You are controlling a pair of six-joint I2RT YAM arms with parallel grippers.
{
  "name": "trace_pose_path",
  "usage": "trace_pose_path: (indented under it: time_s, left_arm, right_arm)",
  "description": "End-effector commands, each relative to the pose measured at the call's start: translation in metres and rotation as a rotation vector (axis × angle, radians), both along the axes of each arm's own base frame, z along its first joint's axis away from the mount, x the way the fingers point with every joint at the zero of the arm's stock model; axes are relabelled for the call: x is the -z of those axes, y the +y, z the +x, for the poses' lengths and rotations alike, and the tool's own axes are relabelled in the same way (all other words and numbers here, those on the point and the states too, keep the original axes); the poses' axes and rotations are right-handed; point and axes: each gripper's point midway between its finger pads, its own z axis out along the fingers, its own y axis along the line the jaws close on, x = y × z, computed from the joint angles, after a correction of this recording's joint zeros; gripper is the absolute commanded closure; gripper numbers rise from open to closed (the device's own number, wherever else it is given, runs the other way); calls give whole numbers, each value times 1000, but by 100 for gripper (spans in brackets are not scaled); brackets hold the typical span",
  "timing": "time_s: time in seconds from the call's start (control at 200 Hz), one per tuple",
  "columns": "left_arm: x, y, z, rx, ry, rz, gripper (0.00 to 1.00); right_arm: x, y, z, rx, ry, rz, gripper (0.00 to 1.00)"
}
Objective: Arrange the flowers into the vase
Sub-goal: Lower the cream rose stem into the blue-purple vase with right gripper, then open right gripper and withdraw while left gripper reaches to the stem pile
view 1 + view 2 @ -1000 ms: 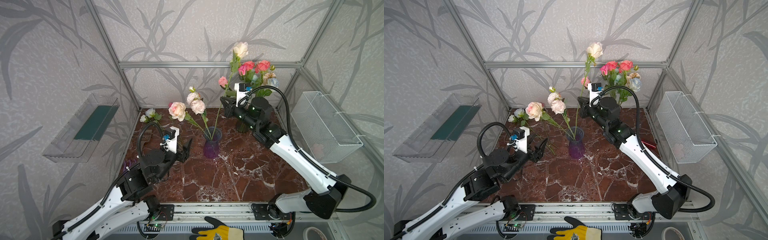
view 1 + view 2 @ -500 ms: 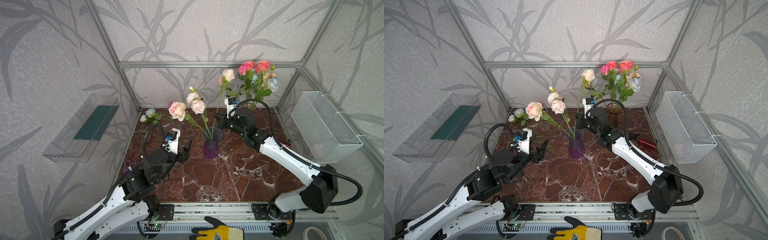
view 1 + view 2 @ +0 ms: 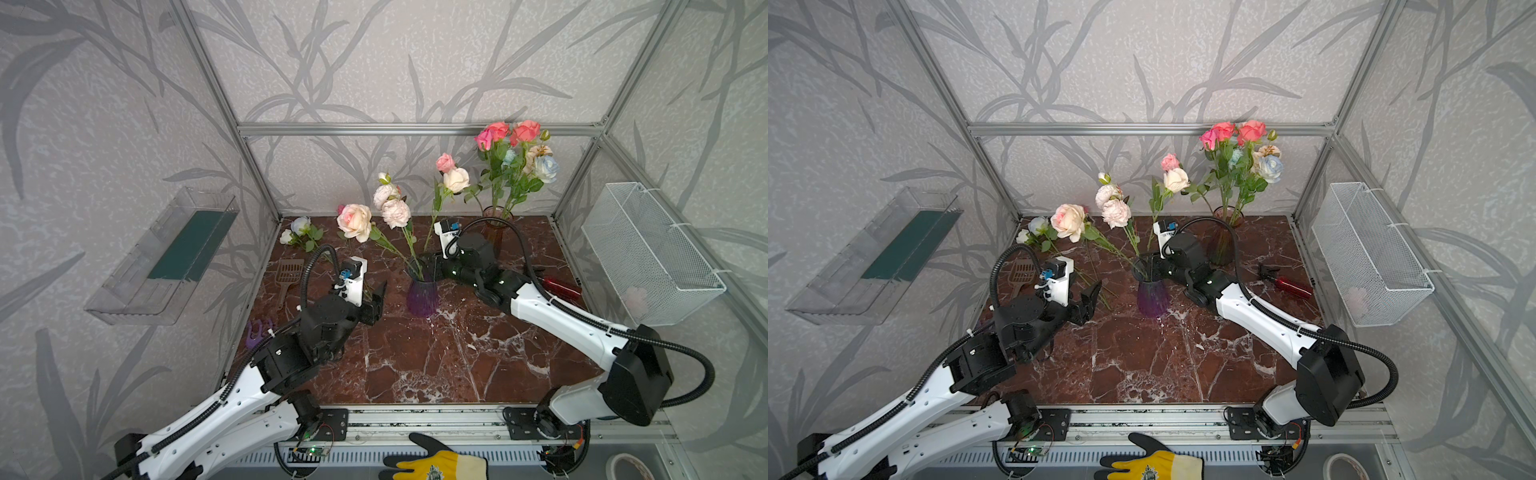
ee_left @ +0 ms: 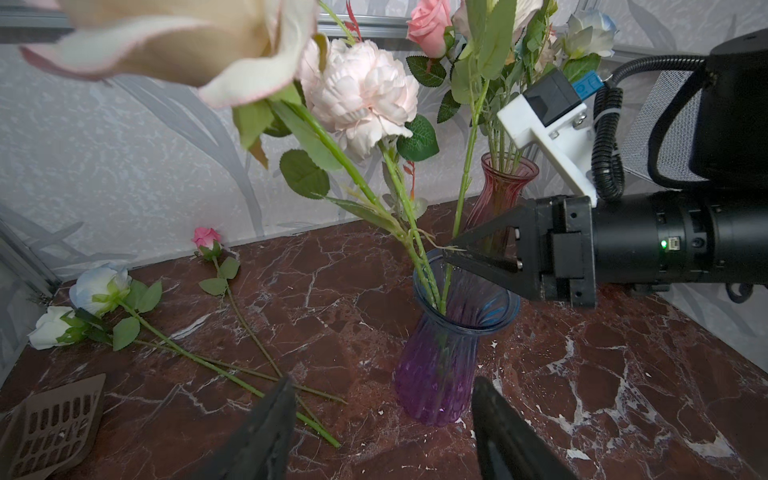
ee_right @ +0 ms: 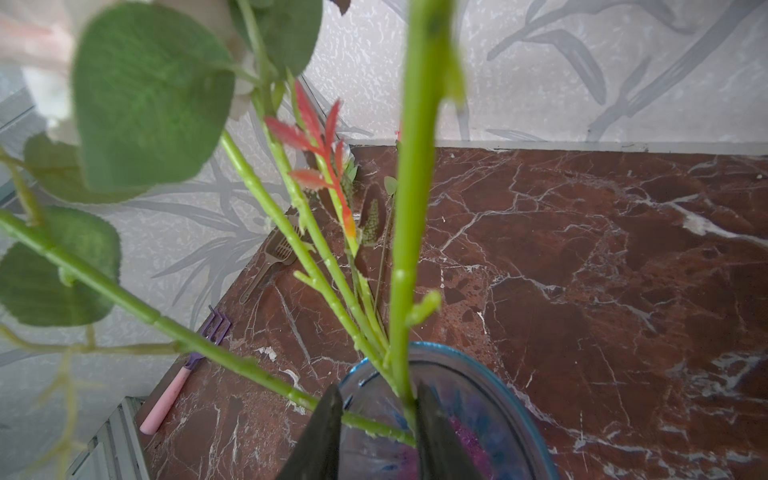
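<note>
Purple vase [image 3: 422, 297] sits under the level, outstretched right gripper [image 5: 376, 390], jaws loosely parted round a stem [image 5: 411, 208]; left gripper [image 4: 382, 382] hovers high, spread wide.

The left arm [image 3: 232, 403] is stretched high toward the purple vase [image 3: 422, 296]. The left gripper [image 3: 376, 300] is held near the vase's left flank, higher than its mouth, and its jaws are spread wide and empty. The right arm [image 3: 552, 316] is extended from the opposite side of the vase, with the wrist laid almost level. The right gripper [image 3: 429, 262] is set at the vase's mouth. Its fingers [image 5: 332, 415] are seen parted and apparently clamp nothing, though that close view is blurred.
</note>
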Motion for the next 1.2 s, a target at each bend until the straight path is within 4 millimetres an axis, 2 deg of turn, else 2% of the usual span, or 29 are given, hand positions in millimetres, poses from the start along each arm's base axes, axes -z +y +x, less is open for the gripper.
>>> trace_pose_path:
  time_s: [0.0, 0.345, 0.495, 0.635, 0.795, 1.025, 1.195]
  left_arm:
    - [4, -1, 1, -3, 16, -22, 32]
    - [13, 5, 8, -44, 49, -38, 32]
    - [24, 18, 15, -115, 88, -61, 32]
    - [37, 39, 23, -216, 133, -111, 32]
    - [46, 50, 26, -264, 155, -147, 33]
    - [56, 61, 28, -318, 180, -155, 37]
    - [73, 76, 35, -396, 258, -164, 37]
  right_arm:
    - [-16, -6, -9, -5, -33, 13, 66]
    - [-38, -12, -19, -24, -42, -5, 60]
    - [-47, -23, -28, -11, -59, 0, 59]
    - [-61, -33, -39, -7, -89, 13, 58]
    - [-73, -40, -45, -7, -116, 13, 58]
    - [-81, -52, -58, 4, -136, 29, 58]
    - [-79, -75, -72, 51, -153, 32, 58]
